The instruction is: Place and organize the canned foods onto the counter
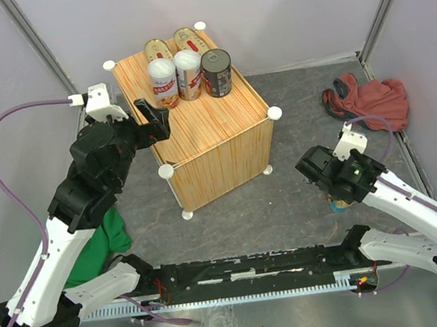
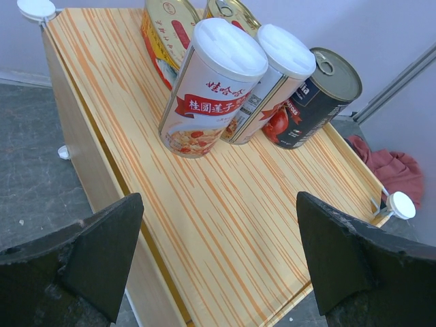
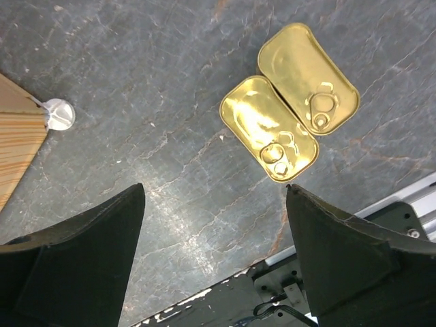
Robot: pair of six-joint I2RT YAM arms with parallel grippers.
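At the near right of the table (image 1: pixel 288 203), the right gripper (image 3: pixel 214 191) hangs with jaws spread wide and empty above two rectangular gold tins (image 3: pixel 269 129) (image 3: pixel 308 78), which lie flat, ring pulls up, long sides touching, not yet on the counter (image 1: pixel 206 129). They look rigid, smooth and slick, low to the surface and probably fairly heavy for their size if full. The best hold is judged to be across the narrow width, low on the side walls. Since the pair sit tight together, a finger may not fit between them, so the outer tin might be taken by its short ends or nudged apart first. To the near left a green cloth (image 1: pixel 100 243) lies beside the left arm.

Farther back, the left gripper (image 2: pixel 218 204) hovers over the counter's near half, jaws likewise open and holding nothing. At the far end of the wood-grain top stand five cans in two rows. In front, close together, are two white-lidded cans (image 1: pixel 163 80) (image 1: pixel 189 72) and a dark round can (image 1: pixel 217 72). Behind them are two oval gold tins (image 1: pixel 157 49) (image 1: pixel 187 37). All appear sealed, their contents unseen. A red cloth (image 1: pixel 372 103) lies on the table at far right, well apart from the counter
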